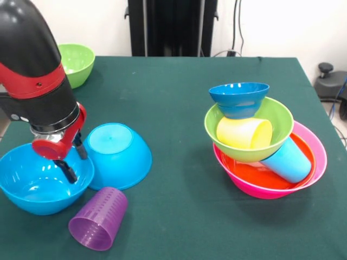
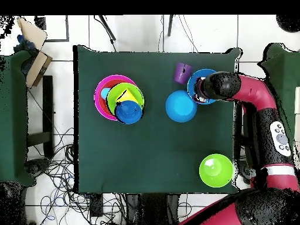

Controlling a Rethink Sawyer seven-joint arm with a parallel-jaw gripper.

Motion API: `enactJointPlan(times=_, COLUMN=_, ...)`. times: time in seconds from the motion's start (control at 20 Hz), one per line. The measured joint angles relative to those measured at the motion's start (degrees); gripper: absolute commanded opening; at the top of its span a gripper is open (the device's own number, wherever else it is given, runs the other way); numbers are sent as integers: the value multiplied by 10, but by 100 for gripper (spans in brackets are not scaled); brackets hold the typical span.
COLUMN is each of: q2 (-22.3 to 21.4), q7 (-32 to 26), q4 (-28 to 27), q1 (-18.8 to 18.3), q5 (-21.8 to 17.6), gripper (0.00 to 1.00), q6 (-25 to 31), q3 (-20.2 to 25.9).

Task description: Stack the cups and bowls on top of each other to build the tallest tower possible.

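The tower stands at the right. Its base is the large pink bowl (image 1: 319, 154). Nested in it are an orange bowl (image 1: 252, 176), a light blue cup (image 1: 288, 160) lying tilted, and a lime green bowl (image 1: 277, 116). The green bowl holds a yellow cup (image 1: 244, 132) on its side, and a small dark-blue footed bowl (image 1: 238, 97) is on top. My gripper (image 1: 76, 160) is open, its fingers down at the right inner rim of an upright bright blue bowl (image 1: 38, 187). A second bright blue bowl (image 1: 116, 154) lies upside down beside it. The purple cup (image 1: 98, 218) lies on its side in front.
A second lime green bowl (image 1: 76, 64) stands upright at the table's far left corner and also shows in the overhead view (image 2: 215, 170). The green table (image 1: 179, 108) is bare between the two groups. Seen from above, my arm (image 2: 258, 99) reaches in from the right edge.
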Motion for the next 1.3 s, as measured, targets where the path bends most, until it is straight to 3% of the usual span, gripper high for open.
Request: enactJointPlan(times=1.3, q2=-47, q7=0, q4=3, q1=-10, q5=0, gripper=100, q6=31, q3=-13)
